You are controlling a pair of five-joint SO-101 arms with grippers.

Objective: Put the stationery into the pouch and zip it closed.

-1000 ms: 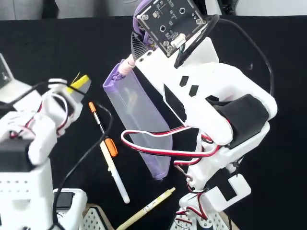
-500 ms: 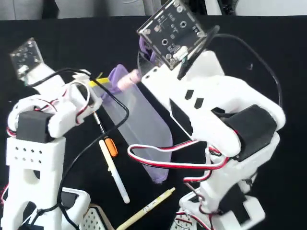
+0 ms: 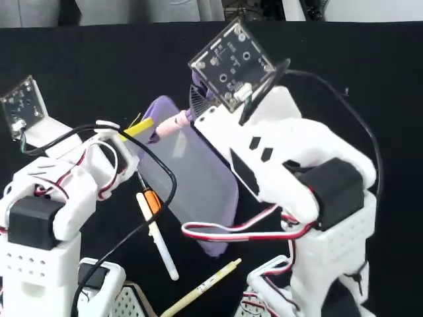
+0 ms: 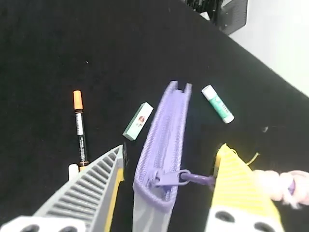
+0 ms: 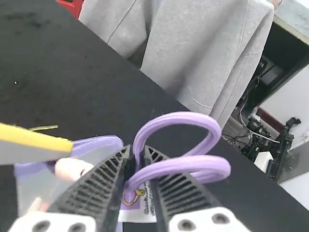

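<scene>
Purple pouch loop [image 5: 193, 166] in right tool [image 5: 137, 151]

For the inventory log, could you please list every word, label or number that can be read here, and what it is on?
Nothing here can be read.
Eraser: sleeve print too small.
Glue stick: print blurred.
Marker: barrel print too small.
Pouch: label in the right wrist view, blurred.

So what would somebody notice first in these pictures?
Probably the purple pouch, held up at one end in the middle of the black table, with the right gripper pinching its loop. Next, the left gripper, open on either side of the pouch's zipper end, near an orange-capped marker on the table.
</scene>
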